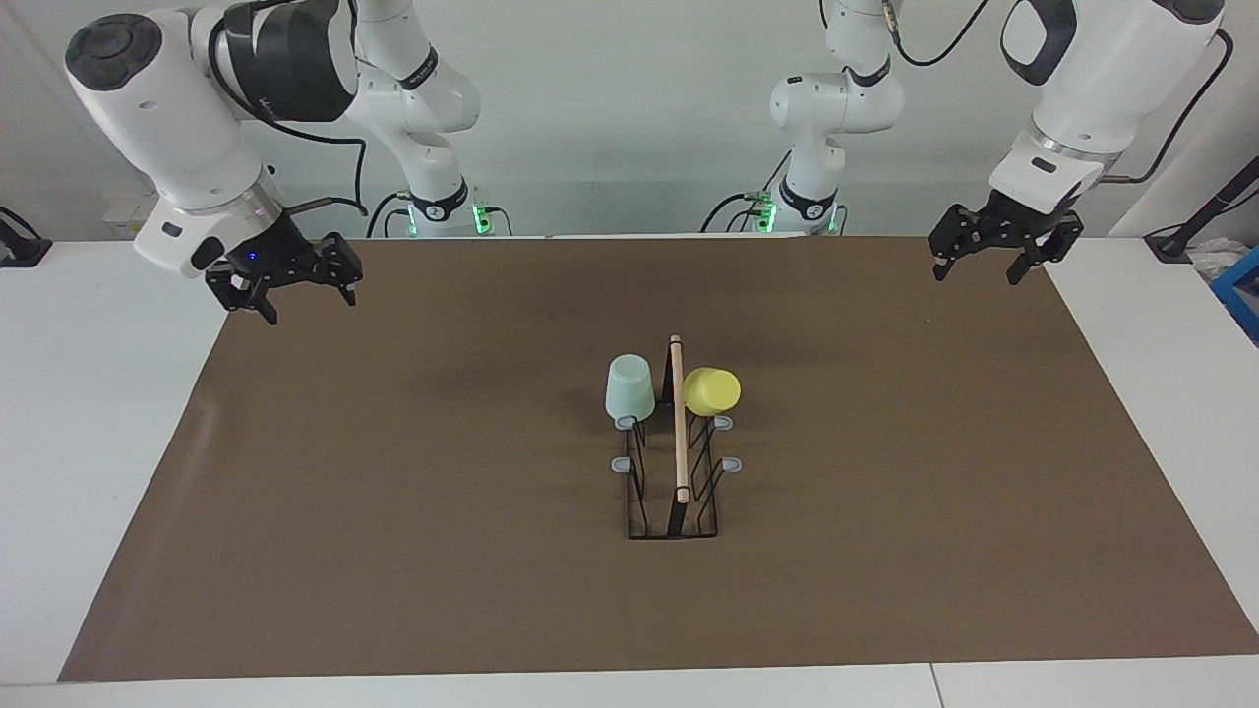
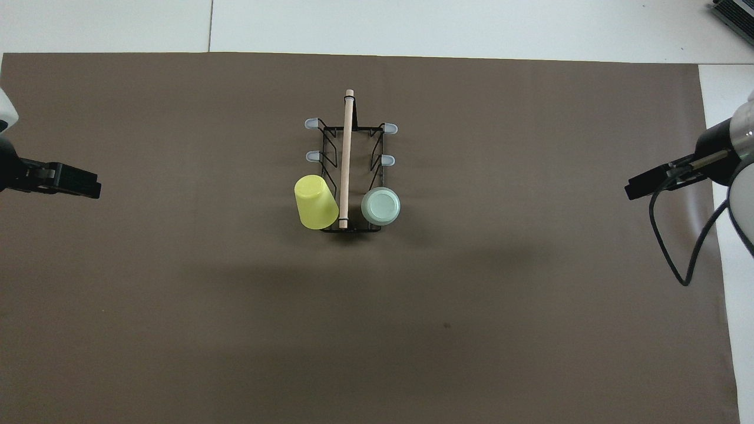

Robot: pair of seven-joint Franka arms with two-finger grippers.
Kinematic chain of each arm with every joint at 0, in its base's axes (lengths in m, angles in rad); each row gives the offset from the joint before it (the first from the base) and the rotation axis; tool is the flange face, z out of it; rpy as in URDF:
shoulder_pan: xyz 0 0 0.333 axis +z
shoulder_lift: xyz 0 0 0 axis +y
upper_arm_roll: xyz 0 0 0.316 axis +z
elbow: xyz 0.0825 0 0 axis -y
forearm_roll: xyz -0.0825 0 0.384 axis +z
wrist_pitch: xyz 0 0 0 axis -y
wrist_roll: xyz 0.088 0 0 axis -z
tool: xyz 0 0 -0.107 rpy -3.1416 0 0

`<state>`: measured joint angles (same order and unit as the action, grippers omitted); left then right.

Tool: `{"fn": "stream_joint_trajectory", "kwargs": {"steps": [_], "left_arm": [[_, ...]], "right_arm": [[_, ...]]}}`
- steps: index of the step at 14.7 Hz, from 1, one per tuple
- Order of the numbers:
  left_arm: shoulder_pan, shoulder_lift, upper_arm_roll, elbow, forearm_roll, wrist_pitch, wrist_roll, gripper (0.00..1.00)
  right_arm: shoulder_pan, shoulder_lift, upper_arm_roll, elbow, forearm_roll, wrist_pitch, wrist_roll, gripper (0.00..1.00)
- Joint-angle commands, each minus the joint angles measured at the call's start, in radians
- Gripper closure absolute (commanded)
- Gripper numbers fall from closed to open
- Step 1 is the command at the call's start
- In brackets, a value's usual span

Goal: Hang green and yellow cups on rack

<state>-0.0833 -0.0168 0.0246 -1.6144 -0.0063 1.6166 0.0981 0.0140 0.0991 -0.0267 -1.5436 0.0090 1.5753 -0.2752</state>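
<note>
You will find the rack (image 1: 674, 462) mid-mat, its four prongs farther from the robots bare. On its two prongs nearest the robots sit the green cup (image 1: 629, 388) and yellow cup (image 1: 711, 390), upended, apparently seated. Nothing seems left. Left gripper (image 1: 991, 258) and right gripper (image 1: 292, 295) hang open, empty, well apart from the rack.

The black wire rack (image 1: 675, 472) stands mid-surface, its wooden rod pointing 12 to 6 o'clock, with the mint green cup (image 1: 629, 389) and the yellow cup (image 1: 711, 390) upturned on its two prongs nearest the robots.
</note>
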Motion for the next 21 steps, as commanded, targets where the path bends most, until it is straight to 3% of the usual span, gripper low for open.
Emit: {"fn": "stream_joint_trajectory", "kwargs": {"steps": [1, 10, 21], "left_arm": [[-0.001, -0.02, -0.002, -0.022, 0.005, 0.017, -0.011, 0.0], [-0.003, -0.022, -0.002, -0.032, 0.003, 0.028, -0.017, 0.0], [-0.003, -0.026, -0.005, -0.042, 0.003, 0.042, -0.015, 0.0]], "right_arm": [[0.176, -0.004, -0.186, 0.005, -0.004, 0.009, 0.022, 0.0], [0.155, -0.029, -0.187, -0.029, -0.007, 0.038, 0.021, 0.0], [0.095, -0.189, -0.127, -0.255, -0.011, 0.162, 0.022, 0.0]]}}
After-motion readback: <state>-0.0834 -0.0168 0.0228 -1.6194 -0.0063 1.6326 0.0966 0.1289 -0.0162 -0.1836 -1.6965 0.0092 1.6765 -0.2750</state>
